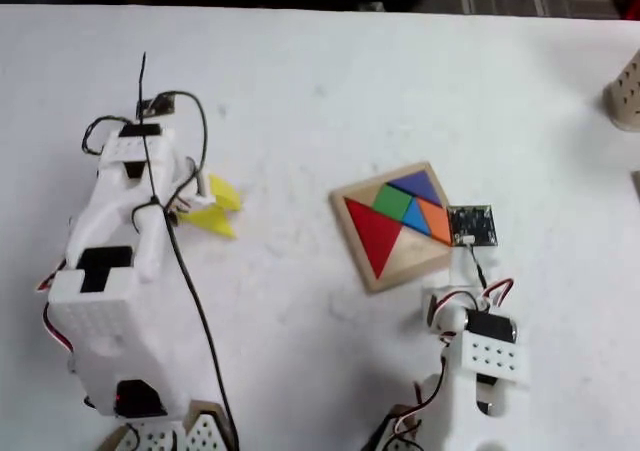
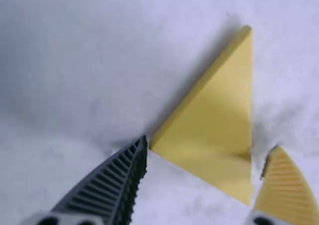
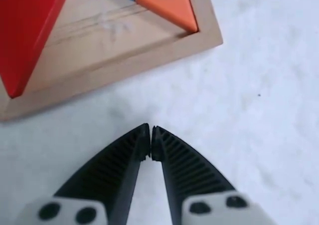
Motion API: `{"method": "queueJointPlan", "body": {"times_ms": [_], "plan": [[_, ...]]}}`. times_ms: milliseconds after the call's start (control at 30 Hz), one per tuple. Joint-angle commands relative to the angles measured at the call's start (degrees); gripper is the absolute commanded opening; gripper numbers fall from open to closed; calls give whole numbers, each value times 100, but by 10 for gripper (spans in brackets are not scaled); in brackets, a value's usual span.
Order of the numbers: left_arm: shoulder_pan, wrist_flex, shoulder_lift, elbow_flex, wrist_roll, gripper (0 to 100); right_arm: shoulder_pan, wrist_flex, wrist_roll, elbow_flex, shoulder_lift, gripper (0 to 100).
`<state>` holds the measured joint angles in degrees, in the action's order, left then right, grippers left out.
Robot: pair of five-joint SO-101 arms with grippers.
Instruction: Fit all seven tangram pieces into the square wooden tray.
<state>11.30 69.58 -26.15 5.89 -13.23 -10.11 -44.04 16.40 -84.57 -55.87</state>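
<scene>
Left of centre in the high view, the yellow triangle (image 1: 212, 221) lies flat on the white table (image 1: 300, 91), much nearer the left arm. The left gripper (image 2: 207, 150) is spread wide astride it, its tips at the edges and apparently not clamped. Well to the right sits the wooden tray (image 1: 352, 244), with a bare gap at its lower right. The right gripper (image 3: 150, 135) is closed and empty, just beside the rim.

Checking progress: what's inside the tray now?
Inside the tray are five pieces: red, green, purple, blue and orange, plus a bare wood gap. An arm's black board hides one corner.
</scene>
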Motion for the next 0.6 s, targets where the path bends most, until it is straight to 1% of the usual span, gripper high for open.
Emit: {"method": "queueJointPlan", "body": {"times_ms": [0,167,567], "plan": [[-22,79,4,-158,-88,308,13,101,62,18,-154,21],[-171,62,4,-158,255,290,13,101,62,18,-145,21],[-154,-53,57,-167,281,290,13,101,62,18,-145,21]]}}
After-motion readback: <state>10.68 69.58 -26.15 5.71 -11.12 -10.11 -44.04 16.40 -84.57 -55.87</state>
